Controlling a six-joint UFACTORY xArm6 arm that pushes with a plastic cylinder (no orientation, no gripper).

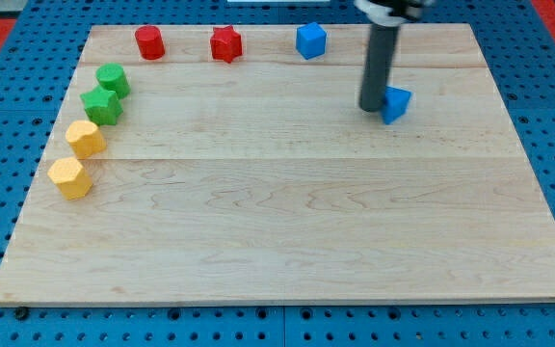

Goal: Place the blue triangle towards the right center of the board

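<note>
The blue triangle [397,103] lies on the wooden board [287,222] in the upper right part. My tip [372,107] rests on the board right against the triangle's left side. The dark rod rises from there to the view's top edge.
A blue cube [310,40], a red star [225,43] and a red cylinder [149,42] line the board's top edge. A green cylinder [113,80], a green star [101,104] and two yellow blocks [85,139] [69,178] stand along the left edge.
</note>
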